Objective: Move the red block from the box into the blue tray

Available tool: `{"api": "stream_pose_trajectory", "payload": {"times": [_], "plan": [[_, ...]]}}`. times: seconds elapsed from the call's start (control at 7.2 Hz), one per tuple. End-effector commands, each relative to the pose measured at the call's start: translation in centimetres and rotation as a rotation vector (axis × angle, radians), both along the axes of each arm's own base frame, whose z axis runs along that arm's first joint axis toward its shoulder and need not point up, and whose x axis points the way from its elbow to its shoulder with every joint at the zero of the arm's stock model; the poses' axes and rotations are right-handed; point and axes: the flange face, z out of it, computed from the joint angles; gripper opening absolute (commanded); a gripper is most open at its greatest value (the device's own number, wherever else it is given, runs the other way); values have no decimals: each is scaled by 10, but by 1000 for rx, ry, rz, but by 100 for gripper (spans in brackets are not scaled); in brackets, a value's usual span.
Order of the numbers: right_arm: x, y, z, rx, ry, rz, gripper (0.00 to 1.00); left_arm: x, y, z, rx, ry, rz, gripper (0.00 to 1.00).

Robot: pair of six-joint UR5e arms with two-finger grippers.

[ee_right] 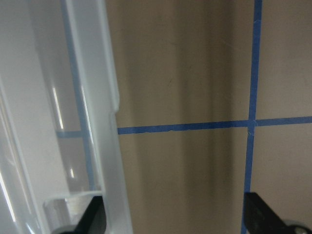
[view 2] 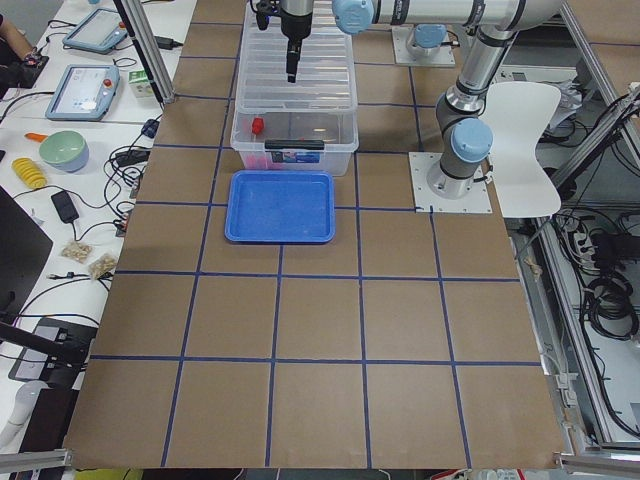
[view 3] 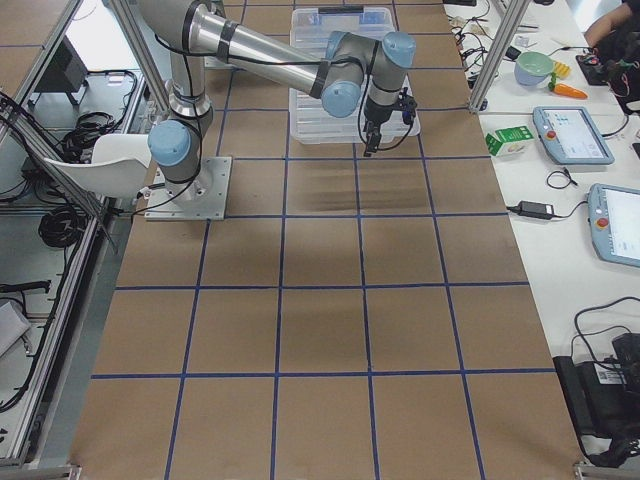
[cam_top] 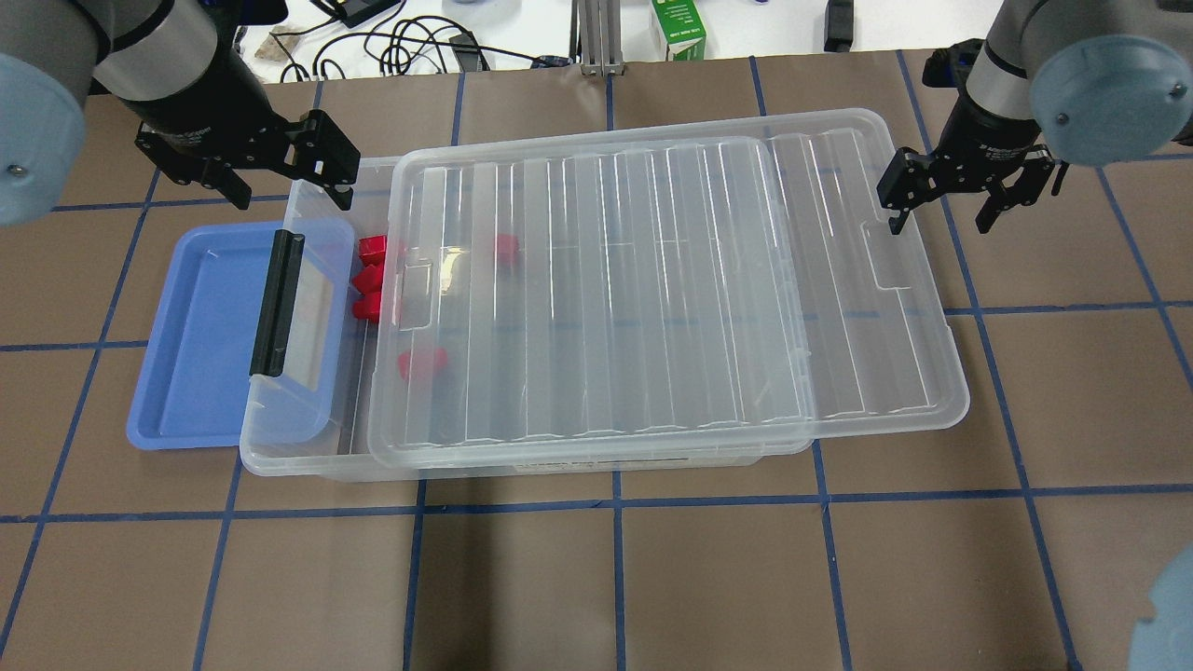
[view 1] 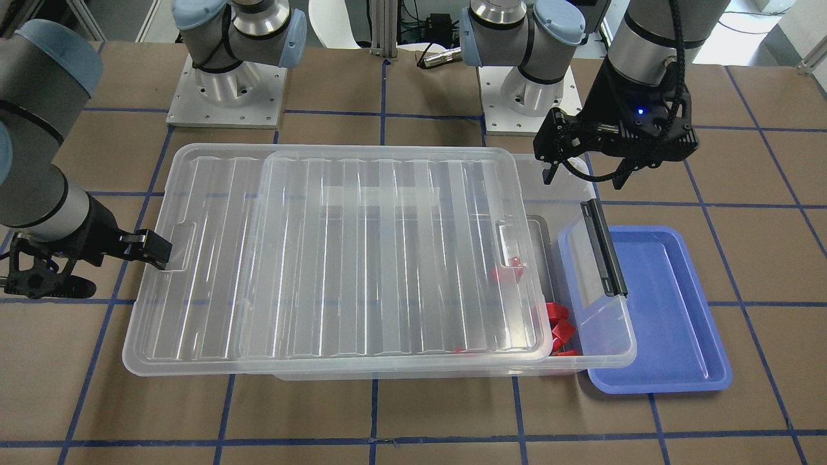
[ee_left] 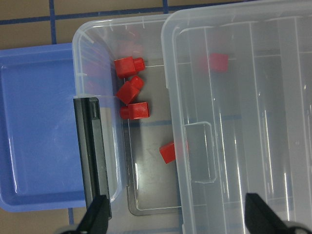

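The clear box lies across the table with its ribbed lid slid toward my right, leaving a gap at the latch end. Several red blocks lie in that gap and show in the left wrist view; one more sits under the lid. The blue tray is empty, beside the box's black latch bar and partly under that end. My left gripper is open and empty above the box's far corner at the latch end. My right gripper is open and empty at the lid's far end.
The lid's edge overhangs the box on my right side, close to the right fingers. Brown table with blue tape lines lies in front of the box. Cables and a green carton sit beyond the far edge.
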Motion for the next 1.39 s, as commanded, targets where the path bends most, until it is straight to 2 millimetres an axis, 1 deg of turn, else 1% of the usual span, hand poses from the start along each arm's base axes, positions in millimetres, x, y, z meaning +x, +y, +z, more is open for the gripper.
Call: {"api": "stream_pose_trajectory", "payload": {"times": [0.0,0.14,0.69,1.25], "plan": [[-21,-1,2,-2,-6,25,100,-1,0,0,0,1,-2,100],[-34,0,2,-2,-10,35,100,-2,0,-1,2,0,1,100],[-40,-1,2,-4,21,84,100,-2,0,0,0,2,4,100],[-60,0,2,-4,17,73,100,-3,1,-1,2,1,-3,100]]}}
